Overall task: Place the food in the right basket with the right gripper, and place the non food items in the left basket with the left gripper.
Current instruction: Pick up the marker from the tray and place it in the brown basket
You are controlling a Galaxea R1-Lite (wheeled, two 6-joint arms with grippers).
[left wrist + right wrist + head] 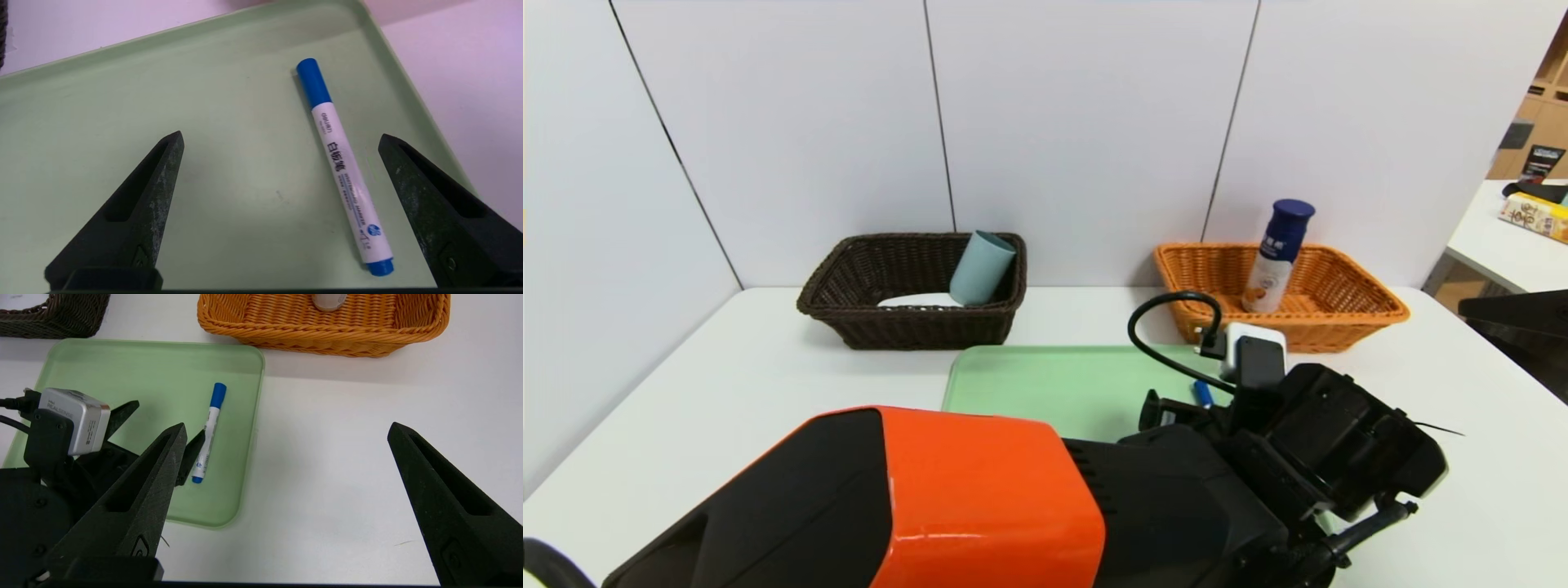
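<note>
A white marker pen (345, 167) with a blue cap lies flat on the green tray (122, 81). My left gripper (281, 136) hangs open just above the tray. The pen lies between its fingers, closer to one of them, and touches neither. The left arm (980, 490) reaches across the front of the head view. My right gripper (287, 426) is open and empty over bare table beside the tray. The dark brown left basket (907, 327) holds the grey-blue cup (982, 267) and the white case (919, 300). The drink bottle (1276, 257) stands in the orange right basket (1339, 327).
Both baskets stand against the white wall panels at the back of the white table (727, 392). The tray (1029, 384) lies in front of them, between the two. A second table with a yellow box (1535, 216) is at the far right.
</note>
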